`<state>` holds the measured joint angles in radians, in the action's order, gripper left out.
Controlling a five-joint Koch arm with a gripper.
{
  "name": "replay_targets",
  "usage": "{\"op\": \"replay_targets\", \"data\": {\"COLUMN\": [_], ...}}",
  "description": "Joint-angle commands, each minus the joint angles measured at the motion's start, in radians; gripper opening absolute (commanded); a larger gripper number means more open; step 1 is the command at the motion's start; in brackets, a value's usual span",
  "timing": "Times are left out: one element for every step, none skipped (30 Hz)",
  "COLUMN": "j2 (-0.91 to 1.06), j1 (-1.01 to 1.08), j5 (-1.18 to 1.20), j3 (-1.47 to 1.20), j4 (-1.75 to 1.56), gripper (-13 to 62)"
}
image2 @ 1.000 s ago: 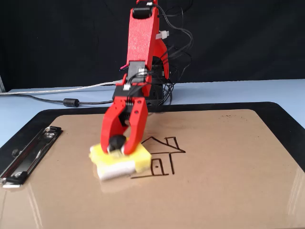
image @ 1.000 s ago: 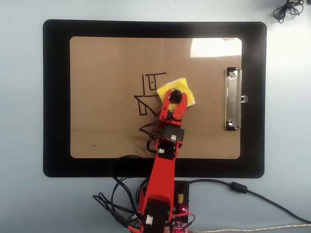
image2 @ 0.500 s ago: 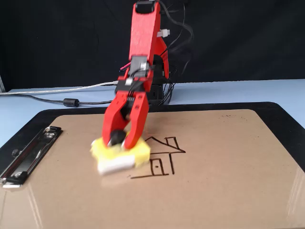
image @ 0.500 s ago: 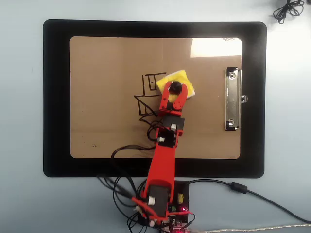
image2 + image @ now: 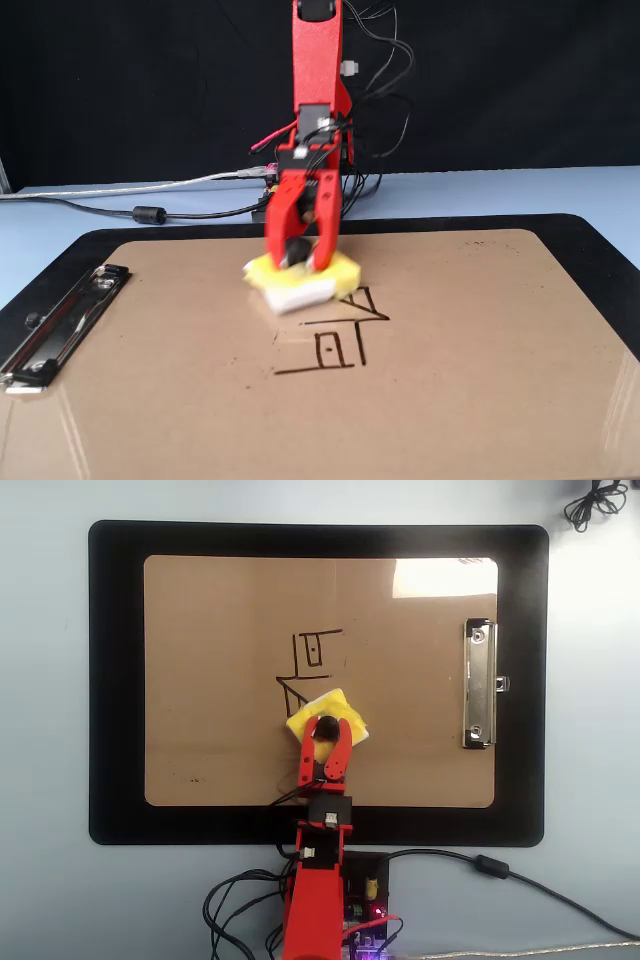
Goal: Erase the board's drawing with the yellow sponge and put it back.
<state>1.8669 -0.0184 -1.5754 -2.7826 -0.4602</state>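
Observation:
The brown board [image 5: 210, 600] [image 5: 480, 380] lies on a black mat, its metal clip [image 5: 480, 685] [image 5: 60, 320] at the right in the overhead view. The yellow sponge [image 5: 325, 702] [image 5: 345, 276] rests flat on the board, over the lower part of the drawing [image 5: 310, 652] [image 5: 330, 345]. The box with a dot and a few lines beside the sponge still show. My red gripper [image 5: 326, 726] [image 5: 298, 262] points down onto the sponge, shut on its black knob.
The black mat [image 5: 115, 680] [image 5: 600, 235] frames the board on a light blue table. Loose cables [image 5: 500, 870] [image 5: 140, 212] and a circuit board lie around the arm's base. A coiled black cable [image 5: 592, 500] lies at the top right corner.
The gripper dragged the sponge from the drawing's upper right, in the overhead view, back toward the arm's base and onto the lower lines. The arm has pulled in.

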Motion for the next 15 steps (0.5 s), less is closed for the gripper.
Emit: {"op": "replay_targets", "data": {"j2": [0.005, -0.044, -0.130, -0.206, -0.296, -0.431, -0.522, -0.609, -0.712, -0.767, -0.802, -0.792, -0.759, -0.706, -0.607], "j1": [-0.020, -0.023, -0.023, -0.023, -0.023, -0.021, -0.020, -0.020, -0.017, -0.015, -0.015, -0.012, -0.012, -0.012, -0.012], "j5": [-0.038, -0.040, -0.040, -0.040, -0.040, -0.040, -0.040, -0.040, -0.038, -0.038, -0.038, -0.038, -0.037, -0.038, -0.038], "j3": [0.012, 0.032, 0.115, 0.192, 0.270, 0.397, 0.494, 0.588, 0.696, 0.759, 0.802, 0.796, 0.747, 0.680, 0.574], "j4": [-0.023, -0.029, -0.034, -0.034, -0.035, -0.046, -0.055, -0.060, -0.063, -0.063, -0.061, -0.060, -0.061, -0.063, -0.061], "gripper": [-8.0, -8.0, -8.0, -8.0, -8.0, -8.0, -8.0, -8.0, -8.0, -8.0, -8.0, -8.0, -8.0, -8.0, -8.0]}}
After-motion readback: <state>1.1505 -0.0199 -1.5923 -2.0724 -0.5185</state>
